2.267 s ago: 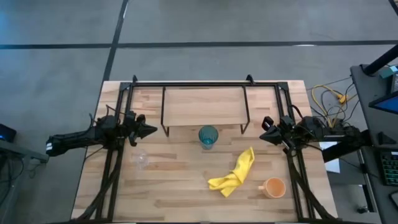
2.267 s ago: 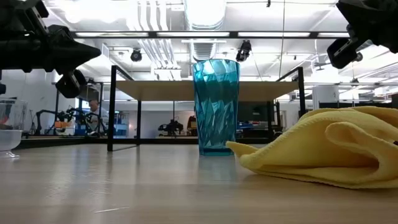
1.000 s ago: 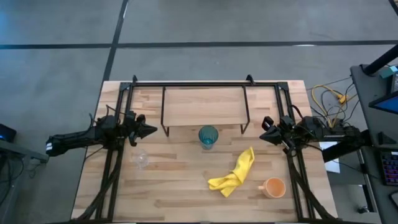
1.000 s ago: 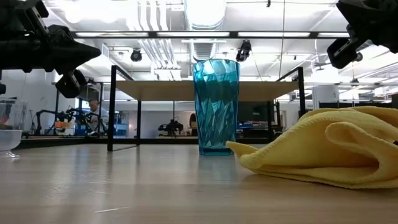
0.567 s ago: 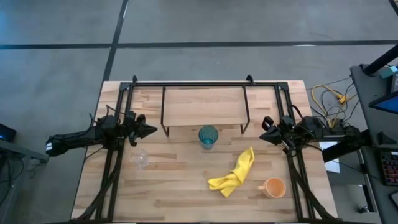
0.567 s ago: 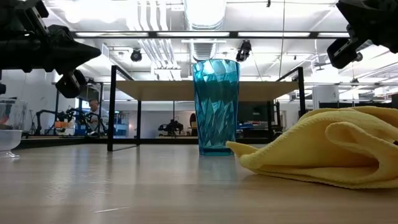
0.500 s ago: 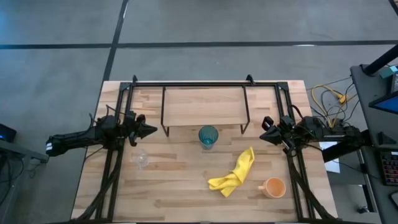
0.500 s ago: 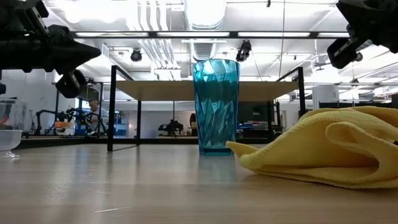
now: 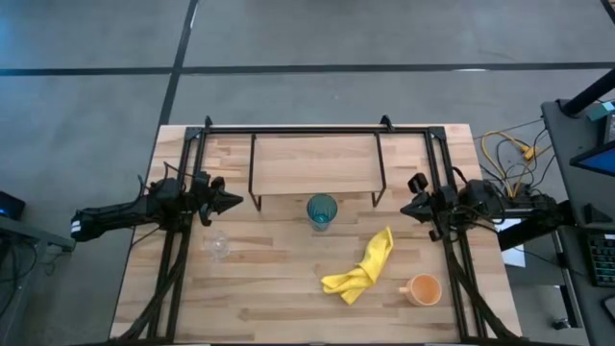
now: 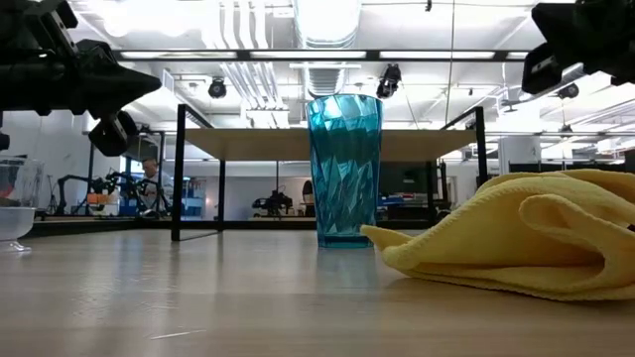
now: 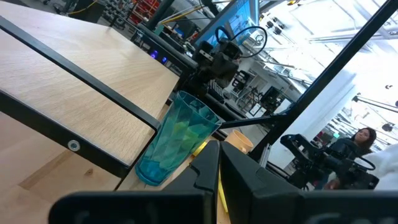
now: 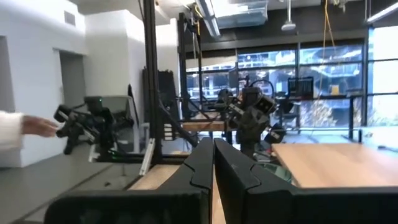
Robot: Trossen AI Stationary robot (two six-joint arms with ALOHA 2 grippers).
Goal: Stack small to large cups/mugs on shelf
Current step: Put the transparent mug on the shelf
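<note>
The teal tumbler (image 9: 322, 210) (image 10: 344, 169) (image 11: 174, 146) stands upright on its base on the table, just in front of the shelf (image 9: 314, 161) (image 10: 327, 145). The small clear glass cup (image 9: 218, 247) (image 10: 12, 213) stands on the table's left side. The orange mug (image 9: 423, 288) stands near the right near corner. My left gripper (image 9: 233, 202) (image 11: 219, 174) hovers shut at the table's left, left of the shelf and beyond the glass cup. My right gripper (image 9: 407, 205) (image 12: 213, 162) hovers shut at the table's right, beside the shelf's right legs.
A crumpled yellow cloth (image 9: 362, 267) (image 10: 516, 233) lies between the tumbler and the mug. A black metal frame (image 9: 293, 128) runs along the table's far edge and sides. A person's sleeved hand (image 12: 25, 126) shows in the room beyond the table's left.
My right gripper has turned a little and edged toward the table's left, still shut. The cups, the cloth and my left arm have kept still.
</note>
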